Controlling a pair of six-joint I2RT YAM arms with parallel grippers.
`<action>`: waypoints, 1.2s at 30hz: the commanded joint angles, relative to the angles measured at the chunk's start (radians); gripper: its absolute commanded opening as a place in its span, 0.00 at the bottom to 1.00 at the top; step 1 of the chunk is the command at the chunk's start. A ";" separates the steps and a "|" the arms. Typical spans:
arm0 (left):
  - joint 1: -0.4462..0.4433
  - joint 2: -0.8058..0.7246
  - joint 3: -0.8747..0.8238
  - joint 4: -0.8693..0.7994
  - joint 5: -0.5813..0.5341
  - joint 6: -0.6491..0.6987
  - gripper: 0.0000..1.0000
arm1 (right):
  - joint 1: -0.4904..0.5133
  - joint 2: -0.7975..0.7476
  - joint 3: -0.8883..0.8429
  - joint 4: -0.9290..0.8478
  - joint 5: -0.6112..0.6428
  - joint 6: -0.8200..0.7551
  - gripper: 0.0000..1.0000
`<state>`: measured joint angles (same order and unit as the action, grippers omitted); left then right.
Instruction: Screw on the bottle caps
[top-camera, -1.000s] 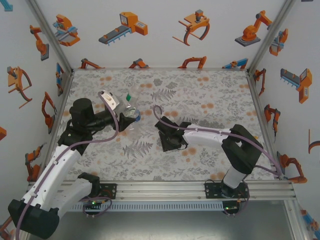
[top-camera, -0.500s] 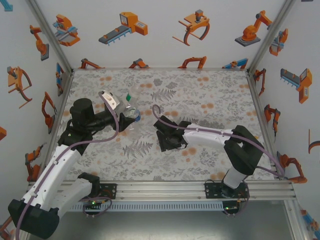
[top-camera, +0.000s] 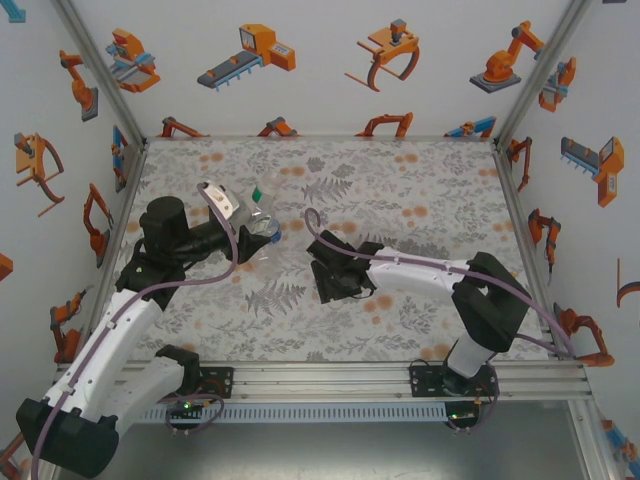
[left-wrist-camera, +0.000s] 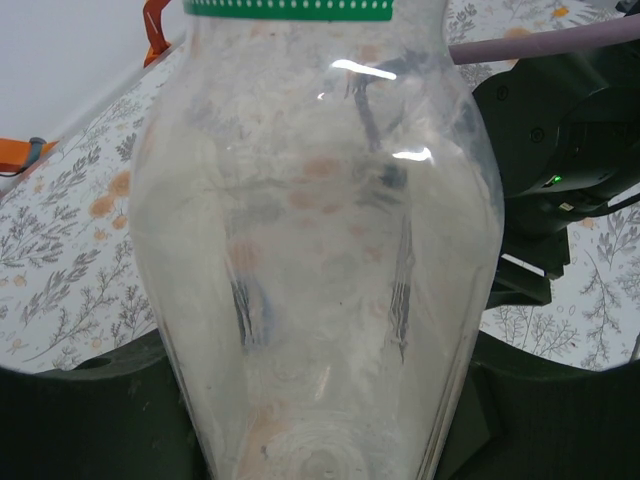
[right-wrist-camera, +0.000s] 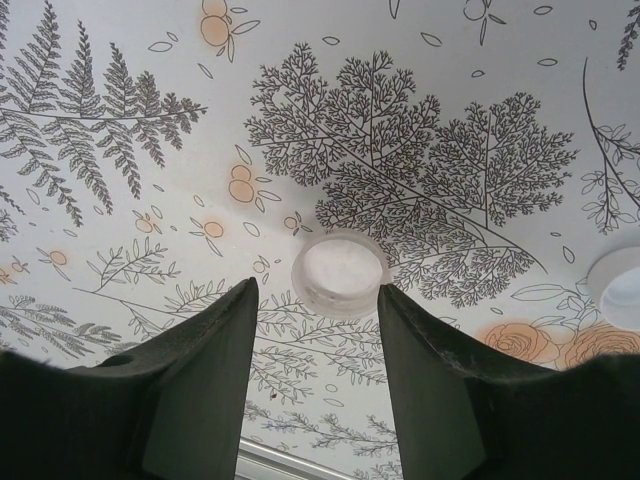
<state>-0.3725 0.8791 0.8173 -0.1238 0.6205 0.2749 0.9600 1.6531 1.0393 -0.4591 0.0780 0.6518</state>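
Note:
My left gripper (top-camera: 243, 240) is shut on a clear plastic bottle (top-camera: 260, 222) and holds it above the table's left half. In the left wrist view the bottle (left-wrist-camera: 320, 250) stands between the dark fingers (left-wrist-camera: 90, 410), its base near the palm and a green ring (left-wrist-camera: 290, 9) at its neck. My right gripper (top-camera: 335, 281) hangs low over the middle of the table, jaws open. A white bottle cap (right-wrist-camera: 341, 272) lies on the floral cloth just past the tips of that gripper (right-wrist-camera: 318, 292), untouched. A second cap (right-wrist-camera: 618, 288) lies at the right edge.
Floral cloth (top-camera: 400, 190) covers the table. Printed walls and aluminium posts (top-camera: 110, 110) enclose it on three sides. My right arm's dark wrist (left-wrist-camera: 560, 150) sits close to the right of the held bottle.
The right gripper's jaws have parted a little and its arm has edged slightly left. The left arm and its bottle have stayed still.

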 joint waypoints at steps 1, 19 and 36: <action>-0.003 -0.009 0.034 0.003 0.004 0.018 0.09 | 0.008 0.009 -0.003 -0.016 -0.002 0.012 0.52; -0.003 -0.010 0.034 0.001 0.002 0.019 0.10 | 0.009 0.046 0.002 -0.027 -0.005 0.018 0.53; 0.000 -0.010 0.034 0.003 -0.001 0.020 0.10 | 0.012 0.008 0.005 -0.026 0.017 0.025 0.58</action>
<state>-0.3725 0.8791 0.8173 -0.1280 0.6170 0.2749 0.9649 1.6855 1.0389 -0.4629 0.0719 0.6590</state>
